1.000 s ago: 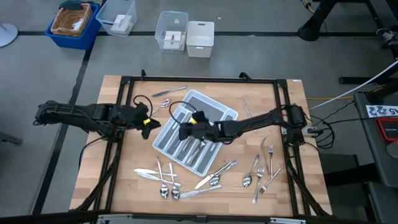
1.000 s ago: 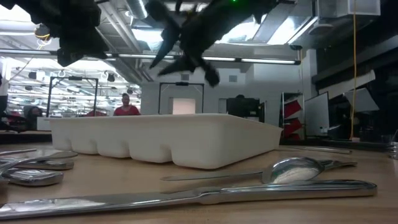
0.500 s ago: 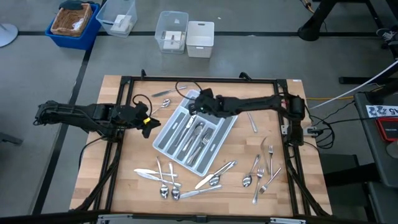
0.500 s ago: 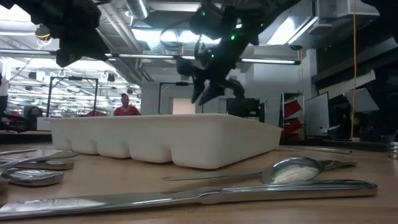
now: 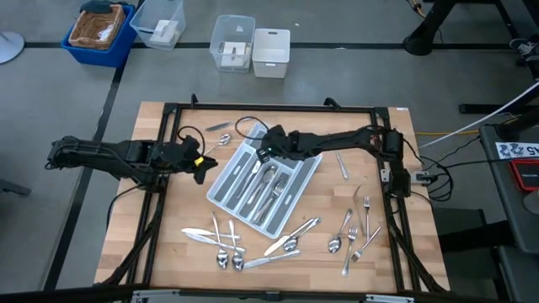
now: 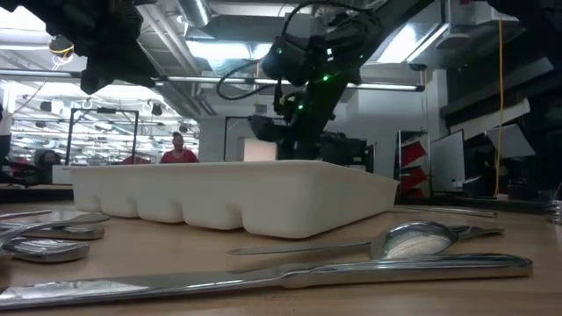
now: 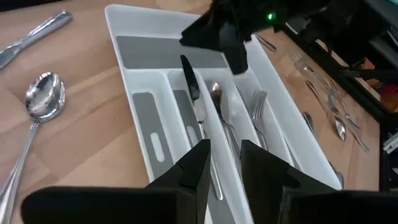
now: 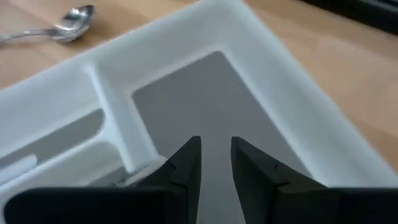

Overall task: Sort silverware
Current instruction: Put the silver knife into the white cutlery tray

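The pale wooden table top (image 5: 160, 252) carries everything. At its middle, set at a slant, lies the light grey plastic cutlery tray with long compartments (image 5: 310, 162), already holding a knife, a spoon and a fork side by side in its slots.

The dark left arm waits by the table's left edge, its left gripper (image 7: 222, 163) looking across at the tray; its fingers stand a narrow gap apart with nothing between them. The dark right arm reaches across from the right, and the right gripper (image 8: 215, 155) hangs over the wide crosswise compartment at the tray's far end, its fingers likewise a little parted and holding nothing.

The silverware, slim shiny metal forks, spoons and knives (image 5: 227, 246), is mostly unsorted: one cluster lies along the near edge, several forks lie near the right edge, and a few pieces lie beyond the tray.

These pieces look stiff, light and slick, lying flat on the wood, so they probably slide or pivot under a glancing touch. The best hold is likely across the narrow handle near its balance point, fingers straddling it squarely.
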Controlling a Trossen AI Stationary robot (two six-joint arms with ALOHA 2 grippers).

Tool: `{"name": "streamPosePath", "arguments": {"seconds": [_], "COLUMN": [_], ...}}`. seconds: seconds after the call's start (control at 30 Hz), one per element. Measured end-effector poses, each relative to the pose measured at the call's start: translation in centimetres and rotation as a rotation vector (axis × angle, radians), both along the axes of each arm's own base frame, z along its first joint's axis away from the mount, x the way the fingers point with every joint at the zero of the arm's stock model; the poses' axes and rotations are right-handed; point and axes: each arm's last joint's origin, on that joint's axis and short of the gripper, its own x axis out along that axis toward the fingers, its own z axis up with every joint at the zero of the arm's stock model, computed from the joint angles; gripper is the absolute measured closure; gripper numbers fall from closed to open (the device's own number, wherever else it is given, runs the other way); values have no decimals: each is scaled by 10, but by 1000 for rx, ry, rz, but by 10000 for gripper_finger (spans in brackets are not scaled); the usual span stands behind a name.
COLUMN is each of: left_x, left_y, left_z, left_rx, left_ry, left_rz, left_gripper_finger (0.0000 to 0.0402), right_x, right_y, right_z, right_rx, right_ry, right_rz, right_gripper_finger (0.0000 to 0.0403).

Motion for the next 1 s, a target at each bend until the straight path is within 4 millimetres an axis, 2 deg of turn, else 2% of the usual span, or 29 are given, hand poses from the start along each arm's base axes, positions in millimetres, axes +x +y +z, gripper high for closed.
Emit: {"name": "streamPosePath", "arguments": {"seconds": [0.17, 0.5, 0.73, 1.0], "left_x": [0, 0, 0, 0], "left_y": [0, 0, 0, 0], "left_z": [0, 0, 0, 0], "left_rx": [2, -2, -11, -13], "left_ry": [-1, -2, -6, -6], "left_rz": [7, 10, 16, 18], "left_gripper_finger": [325, 325, 325, 325], "right_x": [4, 10, 16, 15], "right_y": [7, 35, 63, 57], "right_z": [-10, -9, -6, -5], "right_rx": [27, 10, -33, -69], "right_ry": [15, 37, 49, 71], "right_rz": [35, 198, 429, 400], "right_gripper_finger": [314, 314, 314, 314]}}
